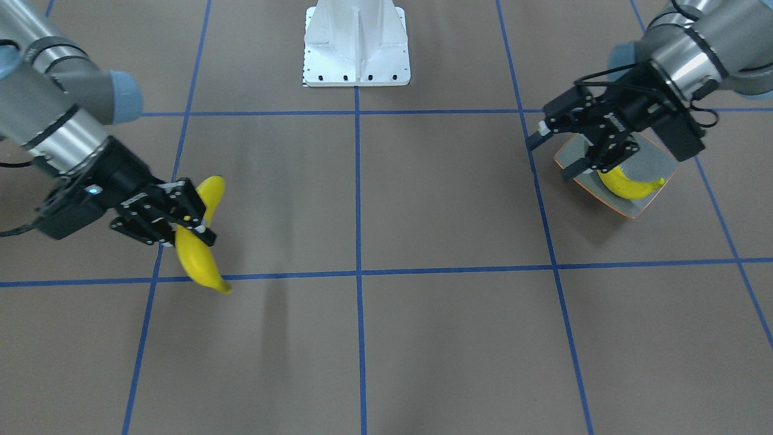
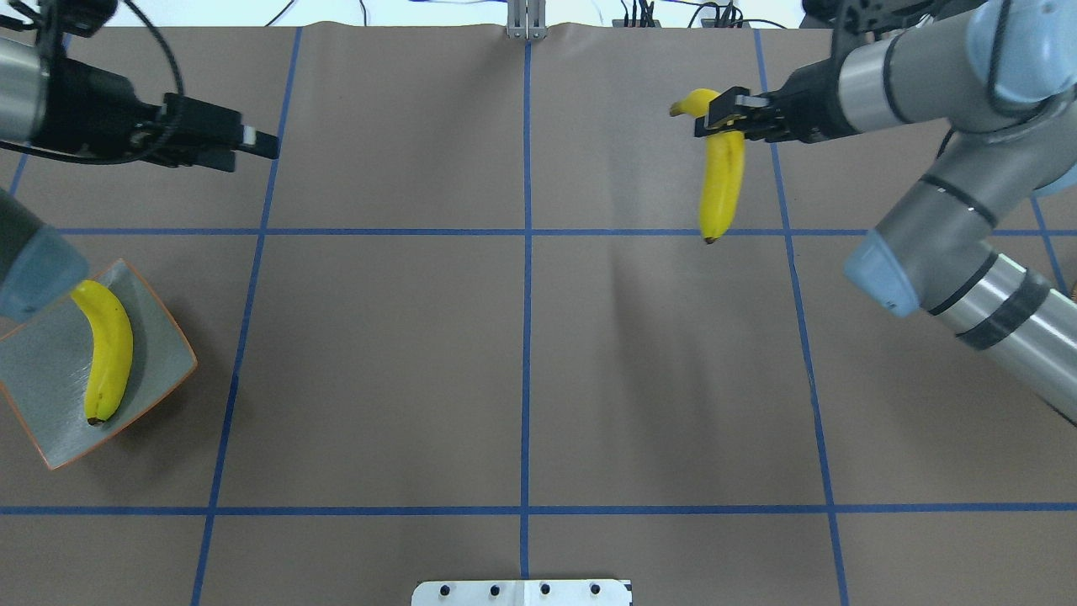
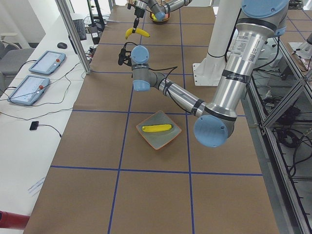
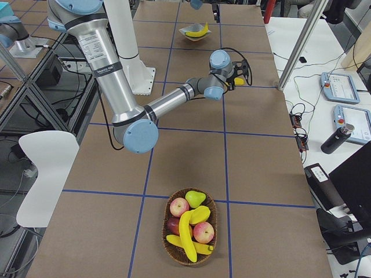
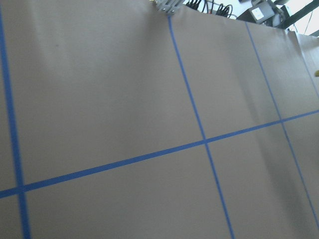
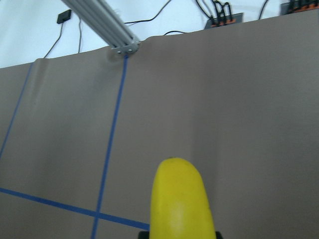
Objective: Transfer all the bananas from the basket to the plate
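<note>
Matte brown paper table (image 2: pixel 522 379), smooth curved banana (image 2: pixel 722 189) in right gripper (image 2: pixel 725 118)

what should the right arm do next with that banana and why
Probably carry it toward the robot's left across the table, to the left gripper. The right gripper is shut on the hanging banana, clear of the table on the right side, while the plate, holding the other banana, lies far left near the open, empty left gripper.
</note>
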